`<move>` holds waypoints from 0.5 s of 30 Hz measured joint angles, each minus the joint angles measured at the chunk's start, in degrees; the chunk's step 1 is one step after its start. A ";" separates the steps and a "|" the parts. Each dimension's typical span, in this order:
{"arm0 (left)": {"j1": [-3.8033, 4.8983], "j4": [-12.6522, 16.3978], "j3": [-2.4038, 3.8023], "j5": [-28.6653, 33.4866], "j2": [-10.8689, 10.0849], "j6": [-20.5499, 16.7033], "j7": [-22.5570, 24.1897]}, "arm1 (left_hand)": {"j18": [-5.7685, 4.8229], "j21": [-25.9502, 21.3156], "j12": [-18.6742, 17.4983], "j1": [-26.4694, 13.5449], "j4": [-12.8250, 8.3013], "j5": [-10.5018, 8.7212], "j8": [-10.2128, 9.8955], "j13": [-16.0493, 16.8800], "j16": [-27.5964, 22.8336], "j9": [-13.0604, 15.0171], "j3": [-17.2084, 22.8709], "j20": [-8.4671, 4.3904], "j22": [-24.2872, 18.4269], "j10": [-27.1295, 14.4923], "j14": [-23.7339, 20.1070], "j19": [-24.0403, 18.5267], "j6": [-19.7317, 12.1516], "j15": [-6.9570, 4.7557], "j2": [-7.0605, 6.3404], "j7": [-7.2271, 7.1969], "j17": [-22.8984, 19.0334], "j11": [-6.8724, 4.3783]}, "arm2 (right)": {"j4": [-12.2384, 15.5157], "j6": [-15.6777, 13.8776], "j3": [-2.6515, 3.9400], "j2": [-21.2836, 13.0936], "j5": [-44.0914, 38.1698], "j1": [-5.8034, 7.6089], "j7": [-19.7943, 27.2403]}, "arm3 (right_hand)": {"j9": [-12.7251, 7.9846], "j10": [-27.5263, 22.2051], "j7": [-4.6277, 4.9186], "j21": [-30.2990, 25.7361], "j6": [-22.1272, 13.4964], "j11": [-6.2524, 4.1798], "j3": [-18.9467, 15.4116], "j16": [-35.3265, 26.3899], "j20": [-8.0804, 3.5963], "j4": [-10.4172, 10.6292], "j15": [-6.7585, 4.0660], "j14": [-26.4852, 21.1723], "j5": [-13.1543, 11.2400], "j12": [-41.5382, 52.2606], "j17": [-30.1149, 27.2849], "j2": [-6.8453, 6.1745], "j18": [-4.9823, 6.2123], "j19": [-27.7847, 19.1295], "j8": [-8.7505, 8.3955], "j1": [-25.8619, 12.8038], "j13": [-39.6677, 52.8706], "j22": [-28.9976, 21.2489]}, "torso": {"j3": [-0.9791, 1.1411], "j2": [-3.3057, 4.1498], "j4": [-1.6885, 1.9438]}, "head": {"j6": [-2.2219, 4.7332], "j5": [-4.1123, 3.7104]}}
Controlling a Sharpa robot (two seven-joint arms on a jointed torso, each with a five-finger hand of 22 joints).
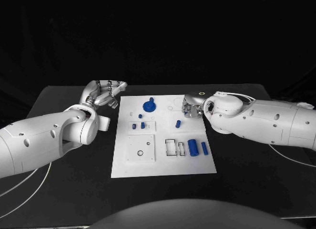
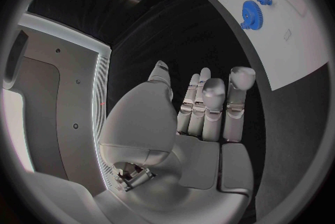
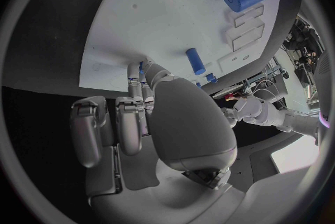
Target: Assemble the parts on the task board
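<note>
We are reaching right hand [image 1: 193, 108] onto task board [image 1: 162, 164] far edge; fingertips pinching something blue, part unclear. Blue peg [image 1: 178, 123] lying just nearside of hand. Lower slowly, keep upright. Left hand [image 1: 103, 94] spread, empty, beside board; blue gear [image 1: 150, 104] near it.

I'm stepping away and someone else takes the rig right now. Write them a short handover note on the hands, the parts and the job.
Left hand: off the board's far left corner, above the black table, holding nothing, fingers apart.
Right hand: over the task board's far right edge, fingers down on it; a bit of blue shows between its fingertips in the right wrist view, but a grip cannot be confirmed.
Parts: blue gear at the far end; small blue pieces mid-left; short blue peg mid-right; large blue cylinder and a slimmer blue bar at the right, beside open slots.
Done: cannot tell.
Left: most parts appear unseated.
</note>
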 measured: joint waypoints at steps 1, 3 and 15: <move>0.00 -0.01 0.00 0.00 0.00 0.01 -0.01 | 0.00 0.00 0.00 0.00 0.00 0.00 0.00 0.00 0.00 0.00 0.00 0.00 0.00 0.00 0.00 0.00 0.00 0.00 0.00 0.00 0.00 0.00 | 0.01 -0.01 0.00 -0.01 -0.01 0.00 -0.01 | 0.00 0.00 0.00 0.00 0.00 0.00 0.00 0.00 0.00 0.00 0.00 0.00 0.00 0.00 0.00 0.00 0.00 0.00 0.00 0.00 0.00 0.00 | 0.00 0.00 0.01 | 0.00 -0.02; 0.00 -0.02 -0.01 0.00 0.02 0.03 -0.02 | 0.00 0.00 0.00 0.00 0.00 0.00 0.00 0.00 0.00 0.00 0.00 0.00 0.00 0.00 0.00 0.00 0.00 0.00 0.00 0.00 0.00 0.00 | 0.01 -0.02 0.00 -0.02 -0.02 0.00 -0.03 | 0.00 0.00 0.00 0.00 0.00 0.00 0.00 0.00 0.00 0.00 0.00 0.00 0.00 0.00 0.00 0.00 0.00 0.00 0.00 0.00 0.00 0.00 | 0.00 0.01 0.01 | 0.00 -0.05; 0.00 -0.11 -0.02 0.00 0.05 0.13 -0.11 | 0.01 0.01 0.00 0.00 0.00 0.00 0.00 -0.01 -0.26 0.00 0.00 -0.20 0.01 0.00 -0.20 -0.20 0.00 0.20 0.00 0.00 -0.08 0.00 | 0.05 -0.06 0.00 -0.07 -0.14 -0.03 -0.10 | -0.01 0.00 0.00 0.00 0.00 0.00 0.00 0.00 0.00 0.00 0.00 0.00 0.00 0.00 0.00 -0.23 0.00 0.00 0.00 -0.23 -0.05 -0.01 | 0.00 -0.01 0.01 | -0.11 -0.04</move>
